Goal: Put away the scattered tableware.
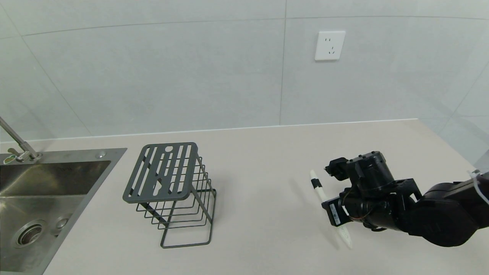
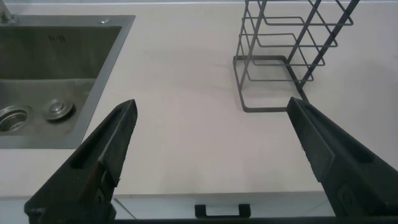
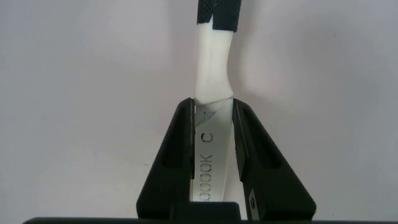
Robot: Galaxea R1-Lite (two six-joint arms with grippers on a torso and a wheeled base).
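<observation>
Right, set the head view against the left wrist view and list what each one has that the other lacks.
Head view's own: the wall socket, the faucet, the wire rack's slotted top, and the right pincer shut on the white knife at the right side of the countertop. Left wrist view's own: the left pincer, open, above the countertop's front edge, and a black handle below that edge. Shared: the sink with its drain, the wire rack's lower frame, and the countertop.
</observation>
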